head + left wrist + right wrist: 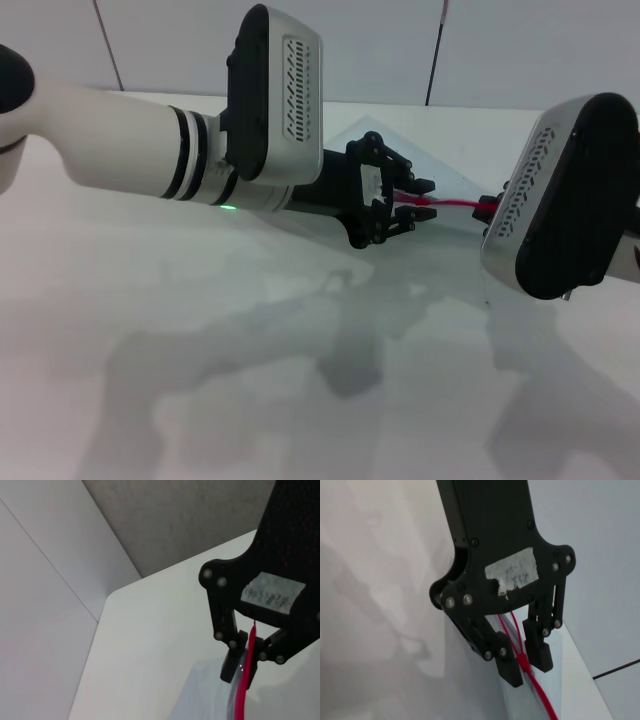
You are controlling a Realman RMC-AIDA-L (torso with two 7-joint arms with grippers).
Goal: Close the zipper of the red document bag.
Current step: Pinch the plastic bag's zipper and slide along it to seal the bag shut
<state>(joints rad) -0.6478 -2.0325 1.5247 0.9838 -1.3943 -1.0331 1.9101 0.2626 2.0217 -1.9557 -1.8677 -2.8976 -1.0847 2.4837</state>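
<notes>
The red document bag [447, 168] lies flat on the white table in the middle of the view, pale and translucent. Its zipper [455, 205] shows as a thin red line between my two grippers. My left gripper [422, 198] reaches across from the left and is shut on the red edge; the left wrist view shows its fingers [231, 666] pinching the zipper [242, 697] above the bag [207, 695]. My right gripper [490, 210] is mostly hidden behind its own wrist housing. In the right wrist view, the right gripper [526, 665] is shut on the zipper's slider [522, 659], where two red strands join into one strip [543, 700].
The white tabletop [200, 330] stretches out in front, with the arms' shadows on it. Grey wall panels [380, 40] stand behind the table's far edge [120, 587]. The right arm's bulky wrist housing [570, 200] blocks the bag's right part.
</notes>
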